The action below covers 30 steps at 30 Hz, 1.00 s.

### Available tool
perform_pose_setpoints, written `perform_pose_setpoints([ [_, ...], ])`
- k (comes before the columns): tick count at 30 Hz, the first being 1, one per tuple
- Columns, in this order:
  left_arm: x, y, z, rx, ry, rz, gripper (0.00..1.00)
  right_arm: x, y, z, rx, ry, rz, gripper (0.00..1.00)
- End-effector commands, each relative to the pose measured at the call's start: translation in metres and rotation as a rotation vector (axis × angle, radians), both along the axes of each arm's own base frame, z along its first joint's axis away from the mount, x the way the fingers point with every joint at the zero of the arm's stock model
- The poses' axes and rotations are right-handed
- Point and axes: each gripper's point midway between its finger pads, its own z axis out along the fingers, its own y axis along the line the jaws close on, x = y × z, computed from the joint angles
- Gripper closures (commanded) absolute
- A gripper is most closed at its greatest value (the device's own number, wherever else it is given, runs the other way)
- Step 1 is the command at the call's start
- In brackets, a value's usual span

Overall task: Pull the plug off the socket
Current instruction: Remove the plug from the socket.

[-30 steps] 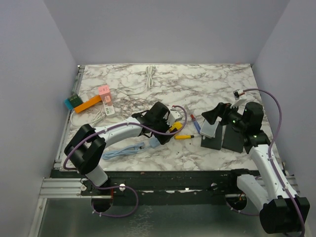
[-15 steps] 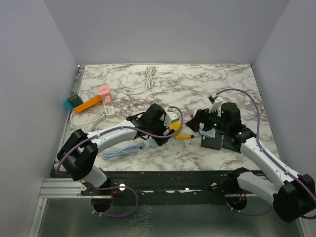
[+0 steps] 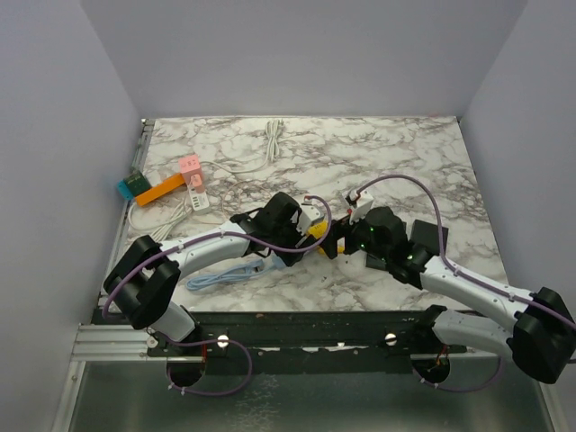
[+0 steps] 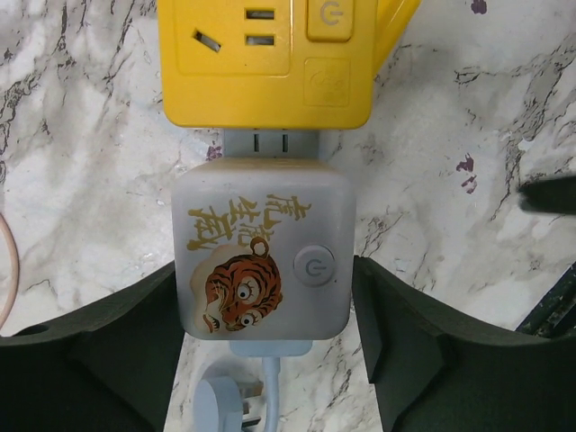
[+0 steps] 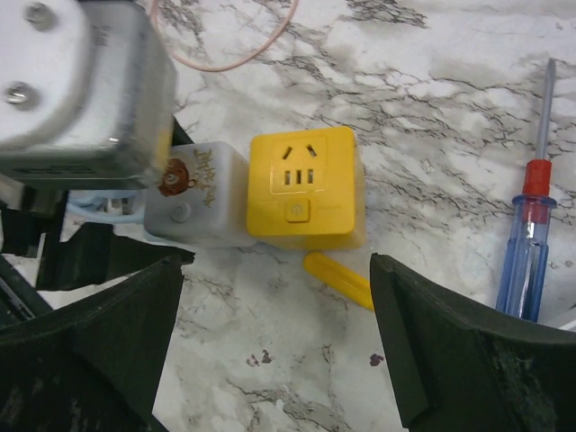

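A yellow cube adapter (image 4: 270, 58) is plugged into the same pale power strip as a grey cube socket with a tiger picture (image 4: 261, 261); both lie on the marble table. My left gripper (image 4: 265, 310) is shut on the grey cube, one finger on each side. The power strip's pale blue cord and loose plug (image 4: 234, 400) trail under the wrist. My right gripper (image 5: 279, 306) is open wide and empty, hovering just to the right of the yellow cube (image 5: 304, 187). In the top view the yellow cube (image 3: 317, 229) sits between the left gripper (image 3: 301, 236) and the right gripper (image 3: 340, 241).
A yellow screwdriver handle (image 5: 337, 279) lies just in front of the yellow cube. A blue and red screwdriver (image 5: 526, 252) lies to its right. Black stands (image 3: 425, 236) are behind the right arm. An orange power strip (image 3: 162, 189), a pink cube (image 3: 189, 165) and white cables (image 3: 274, 139) lie at the back left.
My right arm has swung left from over the black stands to just beside the yellow cube, with its gripper open. My left gripper has stayed on the grey cube.
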Motion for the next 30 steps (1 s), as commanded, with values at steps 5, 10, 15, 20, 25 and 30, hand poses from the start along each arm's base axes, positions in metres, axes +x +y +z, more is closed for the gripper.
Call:
perform_pose_setpoints([
  [5,0.004,-0.01,0.013,-0.068,-0.036,0.004,0.23,0.012,-0.004,-0.018,-0.025,-0.059,-0.042,0.09],
  [10,0.006,-0.01,0.01,-0.065,-0.03,0.005,0.26,0.012,0.003,-0.025,-0.019,-0.062,-0.012,0.09],
  [15,0.009,-0.009,0.008,-0.058,-0.032,0.015,0.36,0.019,0.0,-0.033,-0.069,-0.088,-0.053,0.11],
  [20,0.012,-0.008,0.006,-0.047,-0.037,0.023,0.46,0.024,-0.001,-0.043,-0.108,-0.102,-0.072,0.12],
  [25,0.012,-0.006,0.003,-0.039,-0.036,0.02,0.58,0.026,0.003,-0.051,-0.11,-0.102,-0.076,0.12],
  [30,0.01,-0.007,0.003,-0.042,-0.033,0.012,0.69,0.027,0.008,-0.053,-0.096,-0.115,-0.085,0.14],
])
